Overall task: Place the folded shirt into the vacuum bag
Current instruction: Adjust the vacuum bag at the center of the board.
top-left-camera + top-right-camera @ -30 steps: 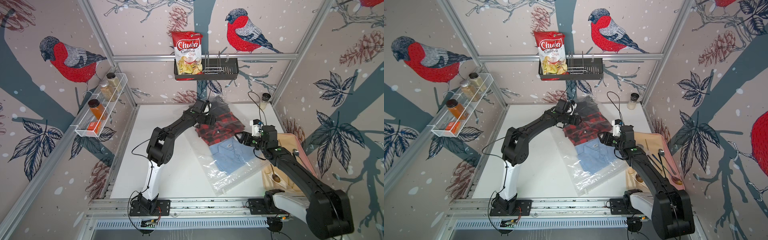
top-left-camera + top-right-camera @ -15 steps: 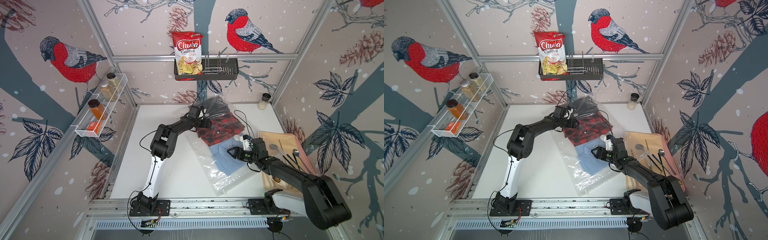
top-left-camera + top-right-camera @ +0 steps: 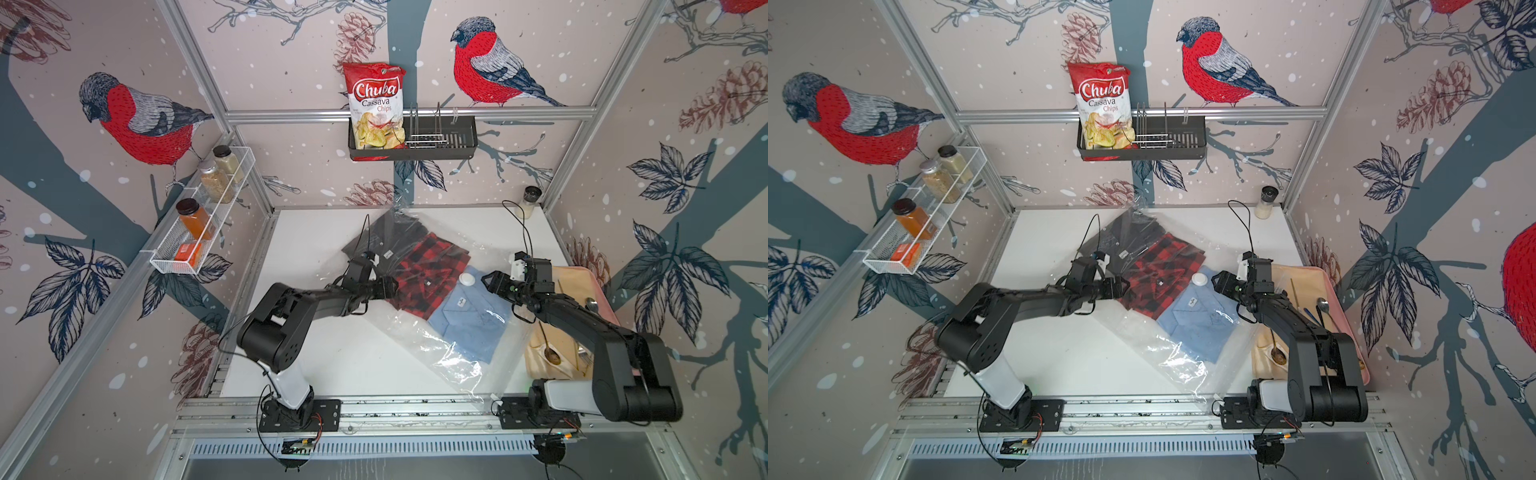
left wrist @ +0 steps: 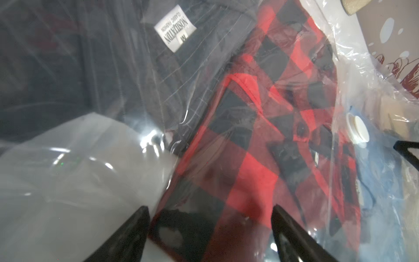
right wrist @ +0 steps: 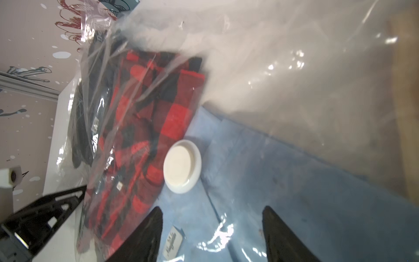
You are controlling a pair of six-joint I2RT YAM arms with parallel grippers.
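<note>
The bag (image 3: pixel 453 353) lies flat on the desk (image 3: pixel 324 332). Three shirts look to be inside it, side by side: a dark shirt (image 3: pixel 386 237), a red shirt (image 3: pixel 432 270) and a blue shirt (image 3: pixel 473 320). So the packing looks about done. The left claw (image 4: pixel 209 211) is wide open, holding nothing, at the red shirt's edge. The right claw (image 5: pixel 213 209) is open too, near the white valve (image 5: pixel 182 166). More than backing away seems left.

Readable txt: 3 spots.
Chip bag (image 3: pixel 375 106), left end of wall basket (image 3: pixel 457 139): "Chuba Cassava Chips". Dark shirt (image 4: pixel 90 68) neck tag (image 4: pixel 175 31): "CLASSIC FASHION", "M"; brand word unclear. Blue shirt (image 5: pixel 294 181) tag (image 5: pixel 173 243): script, illegible.
</note>
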